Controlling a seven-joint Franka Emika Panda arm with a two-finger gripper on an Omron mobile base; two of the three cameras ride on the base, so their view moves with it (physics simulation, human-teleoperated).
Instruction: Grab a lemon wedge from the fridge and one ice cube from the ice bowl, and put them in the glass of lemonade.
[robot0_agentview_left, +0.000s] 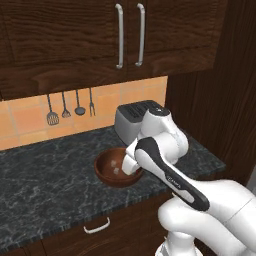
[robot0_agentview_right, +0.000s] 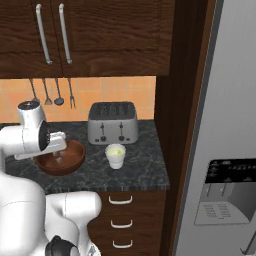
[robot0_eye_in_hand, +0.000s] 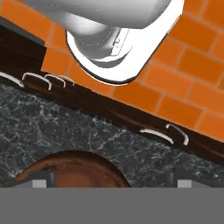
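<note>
The reddish-brown ice bowl sits on the dark counter in front of the toaster. My gripper reaches down into it. In the hand view the gripper is open, its two tips far apart over the bowl's rim. A small pale bit lies in the bowl by the fingers; I cannot tell if it is an ice cube. The cream glass of lemonade stands right of the bowl, apart from it. The grey fridge rises at the far right, doors closed. The lemon wedge is in the glass.
A silver toaster stands behind the bowl and glass. Dark wooden cabinets hang overhead, and utensils hang on the orange tile wall. A tall dark panel separates counter and fridge. Drawers lie below the counter edge.
</note>
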